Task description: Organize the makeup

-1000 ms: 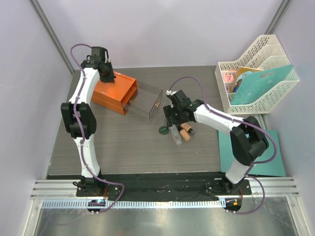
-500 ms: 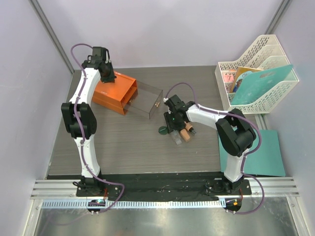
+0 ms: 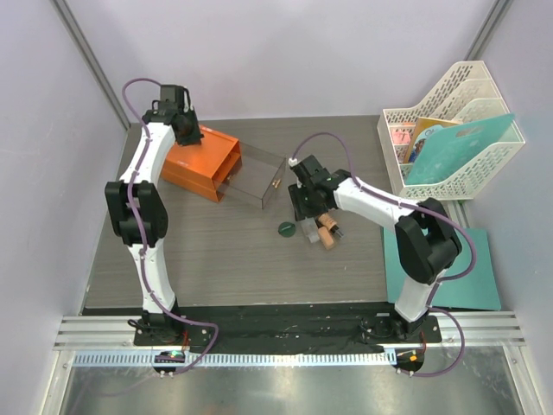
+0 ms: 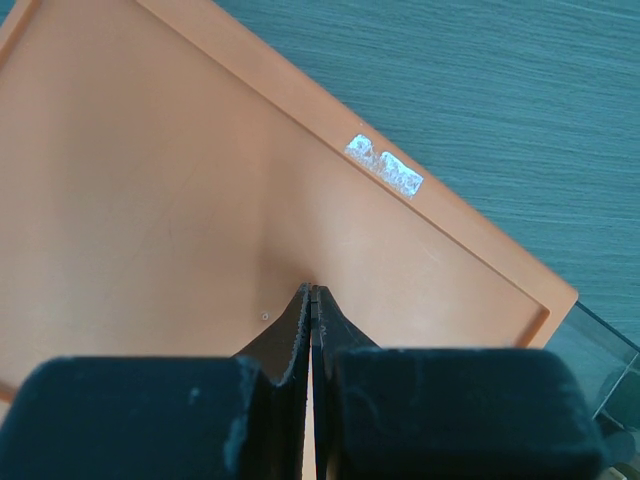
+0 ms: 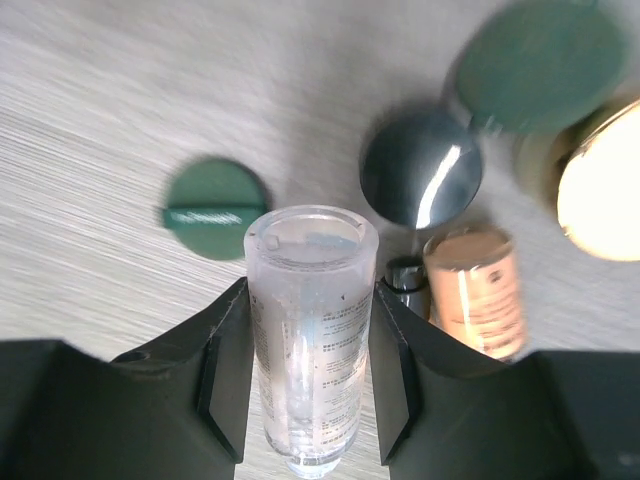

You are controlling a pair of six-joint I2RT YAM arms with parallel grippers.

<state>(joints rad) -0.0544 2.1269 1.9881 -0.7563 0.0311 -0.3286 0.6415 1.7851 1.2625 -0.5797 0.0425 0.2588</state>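
Observation:
My right gripper (image 5: 312,350) is shut on the clear tube (image 5: 310,300), which stands on end between the jaws; in the top view the gripper (image 3: 304,216) sits over the tube (image 3: 308,231) at mid-table. Beside it lie a dark green disc (image 5: 215,195) (image 3: 286,229), a dark shiny round lid (image 5: 420,168), a second green round jar (image 5: 540,60), a tan-lidded jar (image 5: 600,185) and a tan-and-black cylinder (image 5: 475,295) (image 3: 327,235). My left gripper (image 4: 312,292) is shut and empty, its tips resting on the orange drawer box (image 4: 180,180) (image 3: 197,160).
A clear drawer (image 3: 259,177) is pulled out of the orange box towards the right. A white file rack (image 3: 458,130) with folders stands at the back right. A teal mat (image 3: 471,277) lies at the right near edge.
My right gripper has closed on the clear tube, which lay flat on the table, and tipped it up on end. The left arm has not moved.

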